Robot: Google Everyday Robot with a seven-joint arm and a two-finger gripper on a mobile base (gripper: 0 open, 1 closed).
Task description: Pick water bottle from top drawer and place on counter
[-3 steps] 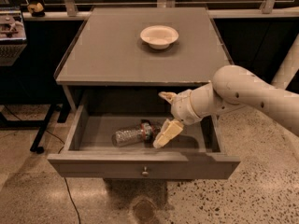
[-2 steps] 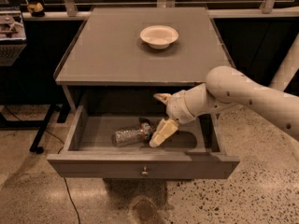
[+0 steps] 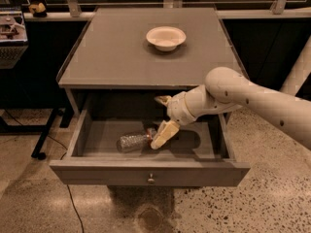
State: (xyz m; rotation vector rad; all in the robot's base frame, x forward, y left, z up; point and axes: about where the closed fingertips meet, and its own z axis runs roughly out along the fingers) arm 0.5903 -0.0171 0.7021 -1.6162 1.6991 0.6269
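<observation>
The top drawer (image 3: 146,171) is pulled out, with its small metal knob at the front centre. The water bottle (image 3: 131,141) lies on its side inside the drawer, left of centre, clear and crinkled. My gripper (image 3: 163,116) reaches into the drawer from the right on a cream arm. It is open, with one finger (image 3: 164,133) low by the bottle's right end and the other finger (image 3: 163,100) up near the drawer's back. It holds nothing. The counter (image 3: 121,52) is the flat grey top above the drawer.
A white bowl (image 3: 165,37) sits on the counter, towards the back. A black stand's legs (image 3: 41,140) are on the floor to the left. An open laptop is at the far left.
My gripper has moved left inside the drawer, closer to the bottle's right end. The bottle has not moved.
</observation>
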